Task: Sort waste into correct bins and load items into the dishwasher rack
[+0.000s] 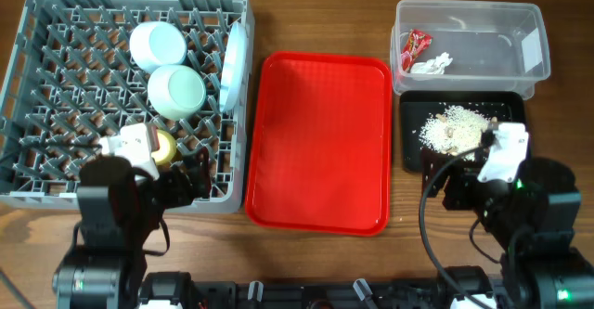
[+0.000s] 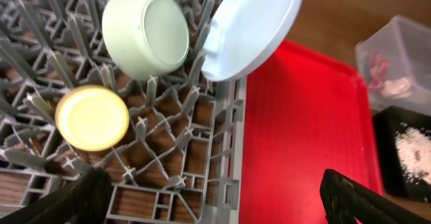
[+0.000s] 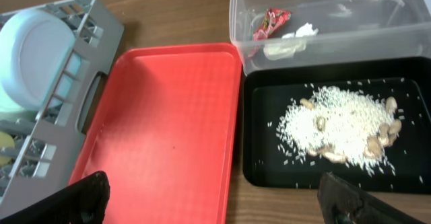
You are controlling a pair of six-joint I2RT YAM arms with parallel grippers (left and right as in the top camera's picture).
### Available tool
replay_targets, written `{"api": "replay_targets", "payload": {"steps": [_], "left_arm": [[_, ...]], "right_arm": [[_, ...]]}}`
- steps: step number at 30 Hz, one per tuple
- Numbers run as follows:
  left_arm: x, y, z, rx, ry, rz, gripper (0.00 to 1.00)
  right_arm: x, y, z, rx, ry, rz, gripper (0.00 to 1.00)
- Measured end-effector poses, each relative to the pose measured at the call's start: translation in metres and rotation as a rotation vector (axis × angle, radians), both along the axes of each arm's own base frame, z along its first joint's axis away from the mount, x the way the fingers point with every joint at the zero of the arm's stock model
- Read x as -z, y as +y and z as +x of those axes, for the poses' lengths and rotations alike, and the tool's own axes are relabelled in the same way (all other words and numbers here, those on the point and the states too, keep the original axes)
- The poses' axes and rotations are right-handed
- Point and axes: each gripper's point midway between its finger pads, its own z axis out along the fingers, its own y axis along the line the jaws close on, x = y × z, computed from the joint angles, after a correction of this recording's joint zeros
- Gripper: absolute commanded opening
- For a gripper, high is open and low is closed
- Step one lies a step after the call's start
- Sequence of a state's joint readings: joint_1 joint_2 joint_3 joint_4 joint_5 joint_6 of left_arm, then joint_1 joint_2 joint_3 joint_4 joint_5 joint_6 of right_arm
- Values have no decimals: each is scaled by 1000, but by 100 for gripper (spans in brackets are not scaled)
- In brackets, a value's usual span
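The grey dishwasher rack [image 1: 37, 86] holds two mint bowls [image 1: 158, 45] [image 1: 176, 91] upside down, the pale plate [image 1: 237, 54] on edge at its right side, and the yellow cup [image 1: 165, 148]. The cup [image 2: 92, 118], one bowl [image 2: 145, 34] and the plate [image 2: 252, 25] show in the left wrist view. The clear tub [image 1: 520, 31] holds the red wrapper [image 1: 414, 47] and white tissue [image 1: 432, 64]. The black tray [image 1: 413, 156] holds the rice scraps [image 1: 453, 128]. My left gripper [image 2: 222, 207] is open and empty over the rack's front right corner. My right gripper [image 3: 215, 204] is open and empty near the black tray [image 3: 269, 163]. Fork and chopstick are not in view.
The large red tray [image 1: 320, 142] lies bare between the rack and the bins, and shows in both wrist views [image 2: 303, 130] [image 3: 168, 130]. Bare wooden table surrounds everything.
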State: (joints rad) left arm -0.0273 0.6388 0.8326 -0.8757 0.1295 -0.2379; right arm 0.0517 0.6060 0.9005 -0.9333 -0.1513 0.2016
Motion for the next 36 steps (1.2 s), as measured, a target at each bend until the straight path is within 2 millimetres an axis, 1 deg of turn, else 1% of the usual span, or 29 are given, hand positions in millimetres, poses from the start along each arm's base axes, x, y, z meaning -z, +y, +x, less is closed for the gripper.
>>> {"api": "replay_targets", "payload": {"steps": [2,5,17,22,25,27,29,31,35,36], "left_arm": [[-5,0,-5,0,-26,-1,100],[-6,0,-9,0,-30,-1,100],[-3,0,-10,0,-17,0,100],[-3,0,-10,0,-17,0,100],[-3,0,-10,0,-17,0,100],[-3,0,-10,0,-17,0,100],[-2,0,-10,0,-16,0,100],[-2,0,-10,0,-14,0,100],[-2,0,-10,0,-14,0,100],[-1,0,-10,0,-13,0,100]], "right_arm": [[1,-1,-4,3,6,-2,100],[3,-1,-5,5,15,0,100],[9,-1,-1,5,45,-2,100],[7,-5,0,22,28,-17,100],[-3,-6,6,16,-62,-38,100],[-17,-6,13,11,-196,-52,100],[-25,-7,14,11,-302,-59,100],[-30,-8,11,12,-440,-68,100],[-34,-9,3,18,-632,-79,100],[-33,-9,3,22,-659,-82,100]]}}
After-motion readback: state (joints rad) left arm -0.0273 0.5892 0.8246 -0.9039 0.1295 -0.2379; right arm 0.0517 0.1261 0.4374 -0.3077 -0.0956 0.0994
